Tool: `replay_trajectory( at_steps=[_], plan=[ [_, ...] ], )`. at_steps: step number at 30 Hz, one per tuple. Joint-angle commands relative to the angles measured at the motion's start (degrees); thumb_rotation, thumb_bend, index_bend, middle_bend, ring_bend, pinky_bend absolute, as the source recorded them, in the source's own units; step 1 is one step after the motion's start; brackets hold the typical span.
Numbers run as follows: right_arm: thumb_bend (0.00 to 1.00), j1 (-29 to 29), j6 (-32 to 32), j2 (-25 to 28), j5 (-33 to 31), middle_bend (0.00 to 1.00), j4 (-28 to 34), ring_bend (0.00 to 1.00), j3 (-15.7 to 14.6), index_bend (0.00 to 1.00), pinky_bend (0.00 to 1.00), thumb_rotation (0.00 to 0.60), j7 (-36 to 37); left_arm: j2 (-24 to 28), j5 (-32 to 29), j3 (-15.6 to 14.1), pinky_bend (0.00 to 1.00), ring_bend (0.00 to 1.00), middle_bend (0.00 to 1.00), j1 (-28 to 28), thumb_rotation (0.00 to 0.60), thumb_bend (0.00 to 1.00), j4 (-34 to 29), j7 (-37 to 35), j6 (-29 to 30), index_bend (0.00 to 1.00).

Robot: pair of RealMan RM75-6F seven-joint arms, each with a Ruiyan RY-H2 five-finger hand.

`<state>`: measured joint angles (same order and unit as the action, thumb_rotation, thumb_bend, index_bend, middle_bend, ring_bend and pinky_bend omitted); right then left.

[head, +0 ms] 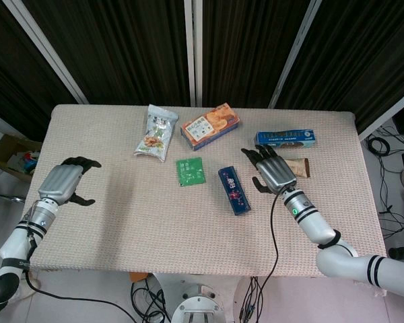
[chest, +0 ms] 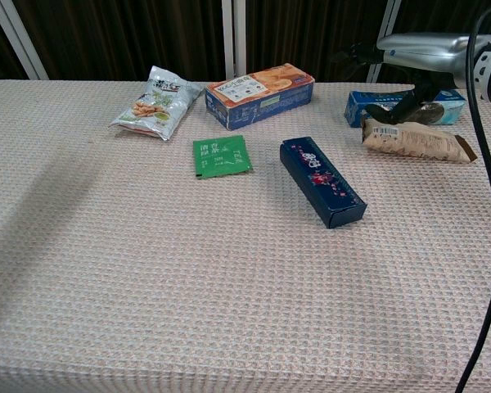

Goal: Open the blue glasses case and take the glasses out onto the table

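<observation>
From your chest view the left hand [head: 66, 180] is out of frame entirely. Your right hand [chest: 421, 51] is in frame there, only its arm cut off by the right edge. In the head view it covers part of the tan snack packet [head: 301, 167] beside it.

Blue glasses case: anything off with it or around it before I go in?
Nothing stands out. The blue glasses case lies closed and flat on the table, angled, with no item touching it. The right hand hovers beside it, open.
</observation>
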<state>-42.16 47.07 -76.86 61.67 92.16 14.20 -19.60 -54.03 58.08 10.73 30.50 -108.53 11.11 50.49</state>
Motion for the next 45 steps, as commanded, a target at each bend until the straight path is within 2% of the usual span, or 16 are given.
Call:
replay_trajectory(
  at_steps=[1,6,9,11,15,18,20,26,33,40,45],
  plan=[
    [0.48,-0.3,0.2,0.0,-0.4,0.16,-0.1,0.00,-0.4,0.01,0.00,0.600,-0.1,0.0,0.4,-0.2,0.15,0.13,0.22,0.0,0.600,0.05,0.1,-0.5,0.6,0.24],
    [0.48,0.0,1.0,0.4,-0.4,0.16,0.5,0.00,-1.5,0.01,0.00,0.600,0.7,-0.7,2.6,-0.8,0.15,0.13,0.22,-0.6,0.600,0.04,0.5,-1.6,2.8,0.24],
    [0.49,1.1,1.5,1.5,-0.5,0.17,1.7,0.01,-2.5,0.01,0.01,0.600,2.5,-2.7,6.8,-1.3,0.15,0.13,0.22,-2.6,0.600,0.05,1.3,-2.4,7.8,0.24],
    [0.54,2.1,1.1,2.2,-1.4,0.19,2.6,0.02,-3.1,0.01,0.02,0.600,5.0,-4.6,11.1,-2.2,0.15,0.13,0.22,-4.5,0.600,0.05,2.2,-2.7,12.6,0.24],
    [0.79,2.8,-3.4,2.9,-4.5,0.21,2.8,0.03,-3.5,0.00,0.03,0.600,11.6,-9.1,20.1,-4.7,0.15,0.13,0.22,-8.6,0.600,0.05,5.0,-3.5,21.9,0.24],
    [0.92,2.1,-7.2,2.2,-5.3,0.21,0.6,0.03,-3.2,0.00,0.01,0.600,15.8,-12.1,25.6,-6.7,0.14,0.13,0.22,-11.0,0.600,0.05,7.5,-3.7,27.0,0.24],
    [0.95,1.3,-8.6,0.9,-5.1,0.22,-1.4,0.03,-3.3,0.00,0.00,0.600,16.8,-13.2,27.8,-7.9,0.14,0.13,0.22,-12.2,0.600,0.05,8.5,-3.4,29.0,0.24],
    [0.96,-1.4,-10.4,-3.5,-5.4,0.22,-6.5,0.03,-3.3,0.00,0.00,0.600,16.9,-13.5,30.3,-9.6,0.14,0.13,0.22,-14.0,0.600,0.05,8.3,-2.9,30.9,0.24],
    [0.96,-5.2,-12.4,-8.5,-6.5,0.22,-10.9,0.03,-3.1,0.00,0.00,0.600,15.9,-13.4,31.3,-9.5,0.14,0.13,0.22,-14.6,0.600,0.05,8.1,-3.0,31.5,0.24],
    [0.96,-8.6,-13.1,-11.7,-4.4,0.22,-10.8,0.03,-2.5,0.00,0.00,0.600,14.9,-13.4,31.9,-9.6,0.14,0.13,0.22,-15.1,0.600,0.05,8.0,-2.9,31.7,0.24],
    [0.94,-10.8,-13.9,-12.5,-2.8,0.22,-8.8,0.03,-3.4,0.00,0.00,0.600,13.0,-13.5,32.4,-9.7,0.14,0.13,0.22,-15.7,0.600,0.05,8.0,-3.2,32.4,0.24]
  ],
)
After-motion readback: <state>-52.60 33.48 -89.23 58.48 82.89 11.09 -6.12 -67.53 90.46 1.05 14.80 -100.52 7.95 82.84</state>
